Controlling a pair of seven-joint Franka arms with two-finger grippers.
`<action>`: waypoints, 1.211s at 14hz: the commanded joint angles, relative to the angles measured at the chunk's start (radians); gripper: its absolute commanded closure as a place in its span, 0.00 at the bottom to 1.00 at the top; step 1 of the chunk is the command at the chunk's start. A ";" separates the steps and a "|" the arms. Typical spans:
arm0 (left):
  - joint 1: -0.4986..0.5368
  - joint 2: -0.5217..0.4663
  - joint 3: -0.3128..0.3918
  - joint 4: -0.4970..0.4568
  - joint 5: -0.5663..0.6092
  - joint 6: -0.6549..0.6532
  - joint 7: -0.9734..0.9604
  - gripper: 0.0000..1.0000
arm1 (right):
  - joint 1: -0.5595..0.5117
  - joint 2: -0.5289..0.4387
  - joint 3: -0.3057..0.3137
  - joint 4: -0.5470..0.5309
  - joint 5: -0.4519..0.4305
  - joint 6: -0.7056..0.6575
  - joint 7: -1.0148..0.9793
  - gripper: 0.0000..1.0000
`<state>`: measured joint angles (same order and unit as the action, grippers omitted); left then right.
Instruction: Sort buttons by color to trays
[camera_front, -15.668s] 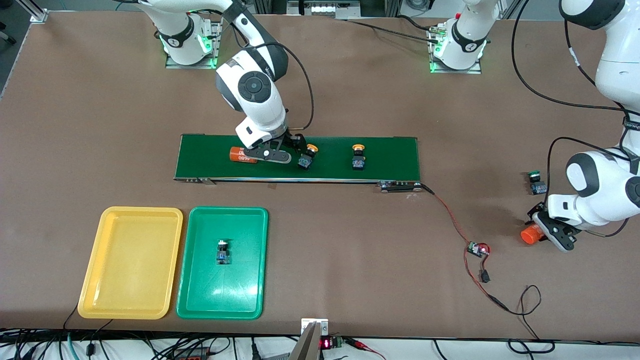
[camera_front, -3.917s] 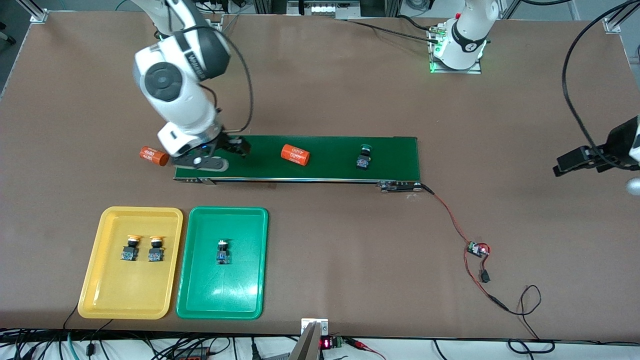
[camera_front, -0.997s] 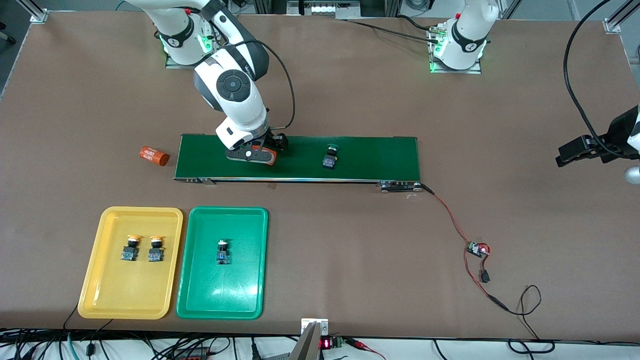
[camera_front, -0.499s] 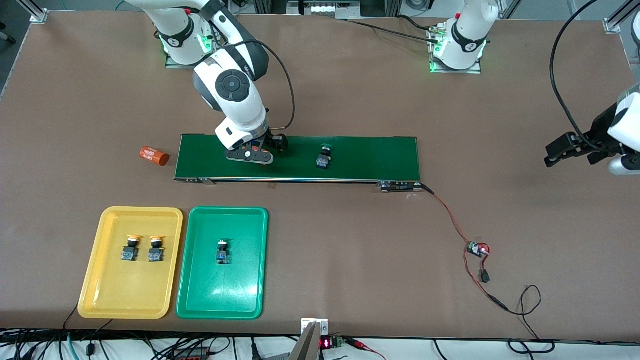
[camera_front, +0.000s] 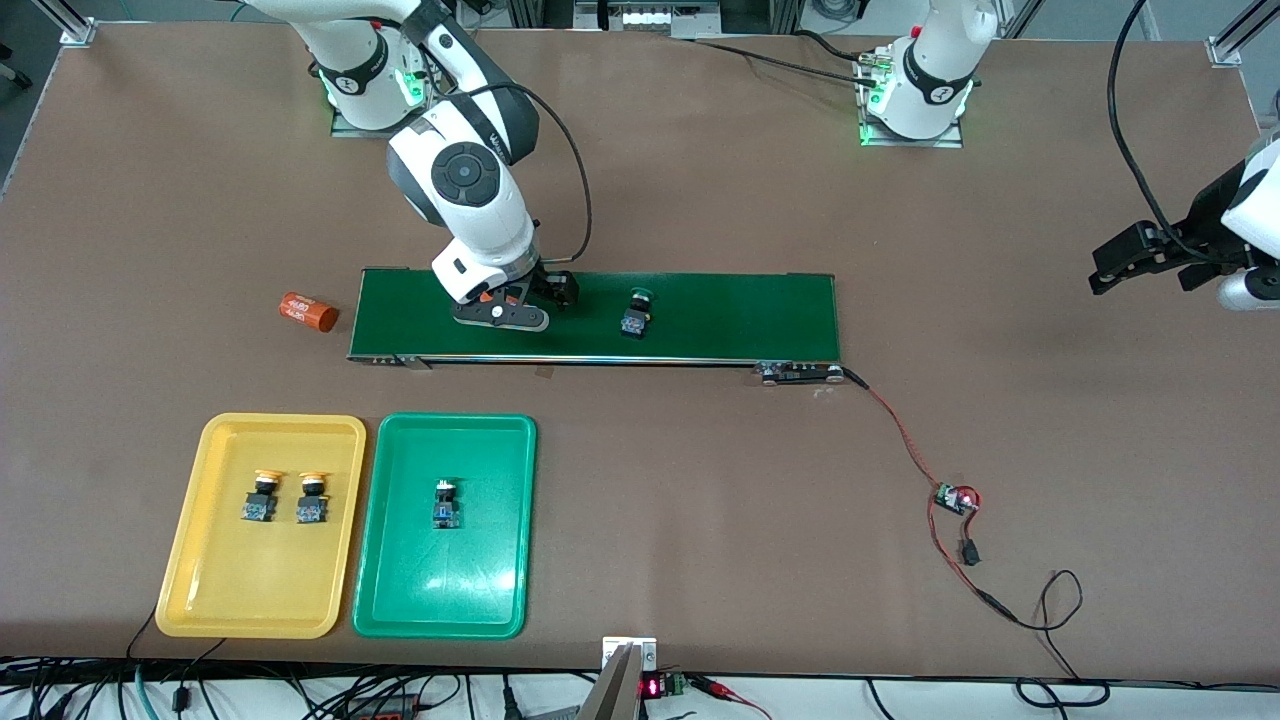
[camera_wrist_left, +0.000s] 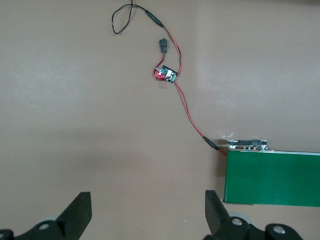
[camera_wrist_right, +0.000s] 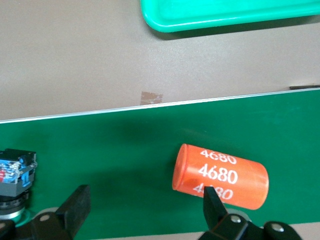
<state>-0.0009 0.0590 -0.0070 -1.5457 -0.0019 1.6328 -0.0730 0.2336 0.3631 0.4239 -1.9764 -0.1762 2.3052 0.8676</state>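
We see the green-capped button (camera_front: 635, 314) lying on the conveyor belt (camera_front: 720, 315), long axis across it, cap toward the arms' bases. Our right gripper (camera_front: 510, 305) spreads wide over an orange cylinder (camera_wrist_right: 220, 176); our left gripper (camera_front: 1145, 257) waits wide open above bare table (camera_front: 1050, 480).

Robotics lab; bench-bolted arm bases (camera_front: 915, 95), conveyor belt (camera_front: 730, 315), loose wiring (camera_front: 925, 470).

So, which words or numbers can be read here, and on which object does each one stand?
"4680": white print on the orange cylinder lying on the conveyor belt; a second line below reads the same, and a third is partly hidden.
White print on the other orange cylinder beside the belt: too small to read.
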 joint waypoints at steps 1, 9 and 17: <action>0.002 0.007 0.001 0.013 -0.027 0.002 0.015 0.00 | 0.006 0.014 0.001 0.021 -0.011 -0.003 0.024 0.00; 0.009 0.010 0.001 0.010 -0.027 -0.021 0.013 0.00 | 0.027 0.083 0.001 0.091 -0.017 -0.001 0.025 0.00; 0.018 0.021 0.002 0.010 -0.027 -0.021 0.013 0.00 | 0.055 0.094 0.000 0.091 -0.028 -0.001 0.057 0.00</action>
<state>0.0063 0.0763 -0.0039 -1.5464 -0.0020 1.6265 -0.0730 0.2830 0.4420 0.4248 -1.9018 -0.1786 2.3067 0.8987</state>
